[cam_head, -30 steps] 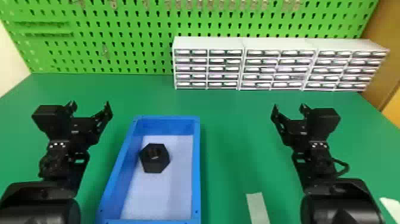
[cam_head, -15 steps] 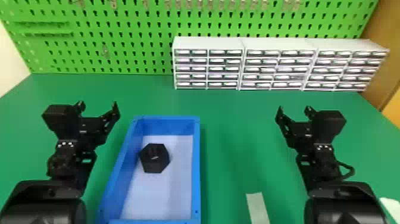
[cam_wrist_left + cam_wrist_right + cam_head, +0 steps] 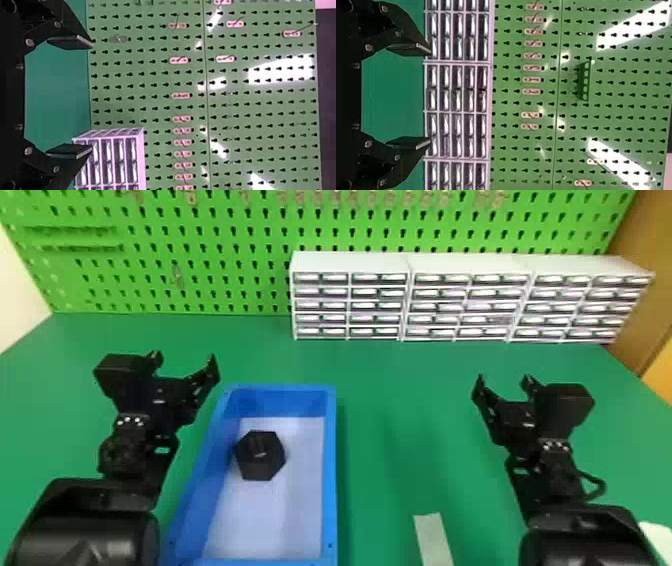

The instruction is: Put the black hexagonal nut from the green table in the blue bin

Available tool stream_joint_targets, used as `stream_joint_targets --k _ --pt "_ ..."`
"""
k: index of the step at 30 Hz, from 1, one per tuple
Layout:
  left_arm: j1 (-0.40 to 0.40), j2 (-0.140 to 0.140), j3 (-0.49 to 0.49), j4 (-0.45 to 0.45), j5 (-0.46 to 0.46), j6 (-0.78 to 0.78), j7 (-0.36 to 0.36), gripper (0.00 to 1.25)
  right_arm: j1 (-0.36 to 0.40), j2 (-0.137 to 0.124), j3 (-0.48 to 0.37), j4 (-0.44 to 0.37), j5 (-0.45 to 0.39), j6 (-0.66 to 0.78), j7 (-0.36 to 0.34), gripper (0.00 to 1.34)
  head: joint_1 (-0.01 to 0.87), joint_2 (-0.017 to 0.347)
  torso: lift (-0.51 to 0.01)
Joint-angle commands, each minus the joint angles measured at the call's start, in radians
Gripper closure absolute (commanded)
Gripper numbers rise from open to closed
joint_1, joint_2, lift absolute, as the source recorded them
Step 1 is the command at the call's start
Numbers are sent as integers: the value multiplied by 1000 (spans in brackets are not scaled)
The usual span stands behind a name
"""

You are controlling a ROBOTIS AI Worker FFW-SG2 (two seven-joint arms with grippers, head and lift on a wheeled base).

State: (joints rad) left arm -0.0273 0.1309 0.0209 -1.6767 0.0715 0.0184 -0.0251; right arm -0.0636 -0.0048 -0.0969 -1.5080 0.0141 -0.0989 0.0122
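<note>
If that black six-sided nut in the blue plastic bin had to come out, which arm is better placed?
Probably the left: its open black gripper hangs by the left side of the bin, nearer the nut, while the right gripper hangs to the bin's right, over the green table.

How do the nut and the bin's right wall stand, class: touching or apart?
Apart. The head view shows it: a strip of the bin's pale floor lies between the nut and the right wall.
</note>
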Motion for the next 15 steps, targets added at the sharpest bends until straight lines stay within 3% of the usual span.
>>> stream_joint_targets --k 1,15 --pt "-14 0 -27 0 -13 18 -1 341 14 -12 -15 -1 -8 -5 0 472 686 52 -97" --pt "-22 0 -32 0 -13 26 -1 341 13 -21 -17 -1 -13 -7 0 472 686 52 -97"
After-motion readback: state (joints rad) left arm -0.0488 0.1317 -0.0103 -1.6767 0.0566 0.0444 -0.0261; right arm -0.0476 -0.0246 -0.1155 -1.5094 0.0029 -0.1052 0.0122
